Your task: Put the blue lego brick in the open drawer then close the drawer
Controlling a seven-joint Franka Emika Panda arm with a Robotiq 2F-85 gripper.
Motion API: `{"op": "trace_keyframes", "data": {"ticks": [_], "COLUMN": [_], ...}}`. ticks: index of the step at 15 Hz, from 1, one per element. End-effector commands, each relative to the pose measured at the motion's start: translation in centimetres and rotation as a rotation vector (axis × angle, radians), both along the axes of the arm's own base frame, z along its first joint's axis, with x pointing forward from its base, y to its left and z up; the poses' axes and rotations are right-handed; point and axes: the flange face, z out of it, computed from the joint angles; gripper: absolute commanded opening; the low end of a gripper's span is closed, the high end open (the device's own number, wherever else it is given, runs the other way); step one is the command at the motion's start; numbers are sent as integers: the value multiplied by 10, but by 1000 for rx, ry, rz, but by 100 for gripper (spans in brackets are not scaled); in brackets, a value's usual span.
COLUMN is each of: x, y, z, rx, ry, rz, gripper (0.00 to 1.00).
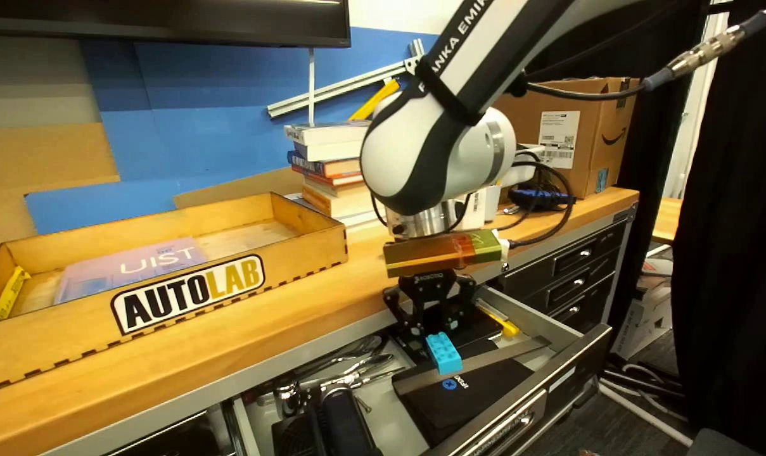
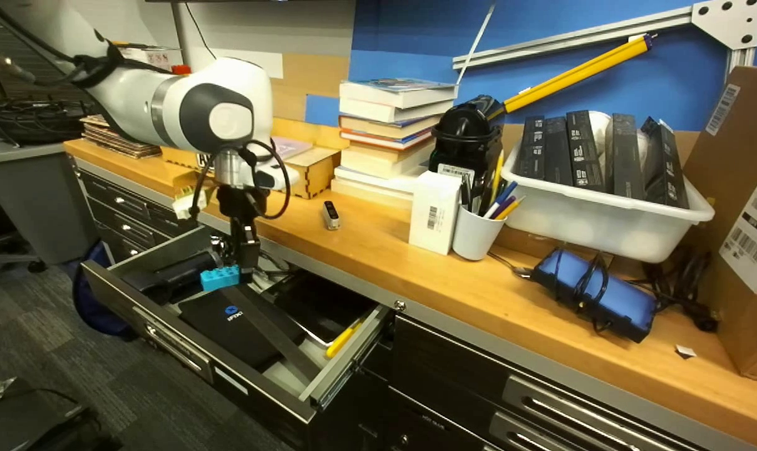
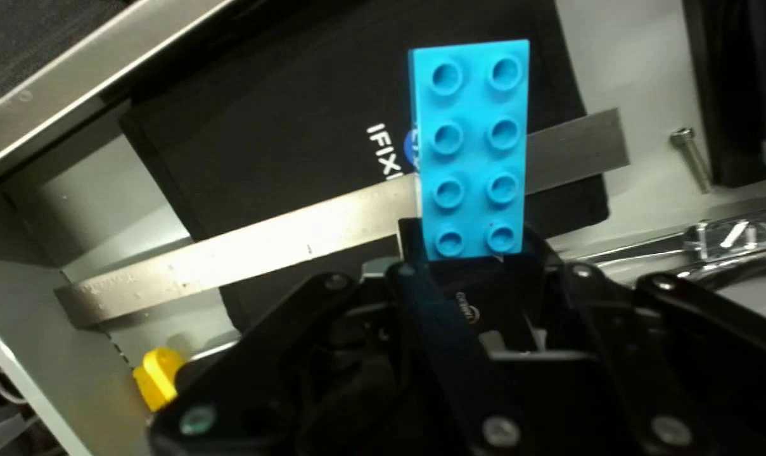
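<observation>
The blue lego brick (image 1: pixel 444 353) is bright cyan with two rows of studs. It also shows in an exterior view (image 2: pixel 220 278) and in the wrist view (image 3: pixel 471 149). My gripper (image 1: pixel 430 329) is shut on one end of it, with a finger on each side (image 3: pixel 473 248); the brick's other end sticks out free. The gripper also shows edge-on in an exterior view (image 2: pixel 245 254). The brick is held above the contents of the open drawer (image 1: pixel 576 386), which is pulled far out. The drawer's front (image 2: pixel 128 311) and rim (image 3: pixel 97 88) show.
Inside the drawer lie a black case (image 3: pixel 281 126), a metal ruler (image 3: pixel 332 221), a yellow-handled tool (image 2: pixel 344 339) and a dark cylinder (image 1: pixel 344 421). On the bench (image 2: pixel 365 238) stand a wooden AUTOLAB box (image 1: pixel 306 253), stacked books (image 2: pixel 387 144) and a small grey block (image 2: pixel 330 215).
</observation>
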Motion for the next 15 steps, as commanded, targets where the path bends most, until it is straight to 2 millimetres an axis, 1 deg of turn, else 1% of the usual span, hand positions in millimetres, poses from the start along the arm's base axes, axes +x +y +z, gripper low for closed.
{"op": "trace_keyframes", "data": {"ticks": [1, 2, 3, 5, 6, 7, 8, 10, 12, 13, 14, 15], "x": [-14, -17, -20, -33, -47, -63, -78, -112, -140, -150, -107, -114], "y": [-29, -34, -36, -35, -33, -32, -32, -33, -35, -36, -33, -33], "z": [-6, -9, -8, -5, -5, -6, -9, -9, -4, -2, 17, 27], "rx": [44, 66, 96, 134, 140, 144, 149, 158, 157, 154, 161, 162], "ry": [-40, -48, -72, -123, -137, -134, -124, -162, -238, -273, -315, -365], "rz": [-101, -114, -125, -130, -125, -122, -124, -141, -157, -163, -176, -187], "gripper": [62, 62, 67, 83, 92, 98, 100, 100, 100, 100, 100, 99]}}
